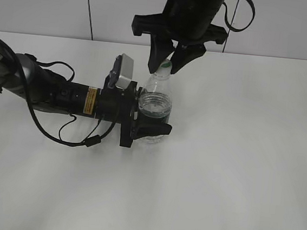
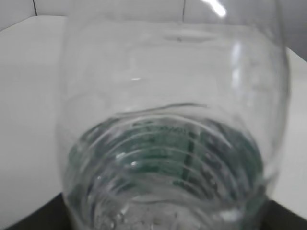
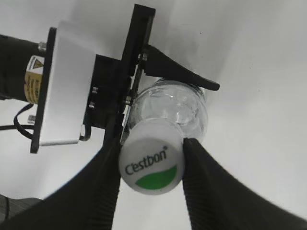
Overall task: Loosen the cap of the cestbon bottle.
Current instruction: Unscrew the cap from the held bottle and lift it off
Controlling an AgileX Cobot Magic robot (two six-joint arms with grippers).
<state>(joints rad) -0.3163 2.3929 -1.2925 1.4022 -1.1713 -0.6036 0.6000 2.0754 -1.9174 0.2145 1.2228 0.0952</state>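
The clear cestbon bottle [image 1: 156, 101] stands upright on the white table [image 1: 246, 167]. My left gripper [image 1: 154, 120] comes in from the left and is shut on the bottle's body; the bottle fills the left wrist view [image 2: 172, 120]. The white cap [image 1: 164, 66] with the green mark sits on the neck. My right gripper [image 1: 168, 67] hangs from above with both fingers against the cap's sides. In the right wrist view the cap [image 3: 151, 165] is pinched between the right gripper's fingers [image 3: 152, 143], with the bottle [image 3: 187, 108] below.
A tiled white wall [image 1: 287, 24] stands behind the table. The left arm and its cables [image 1: 52, 97] lie across the table's left side. No other objects are in view.
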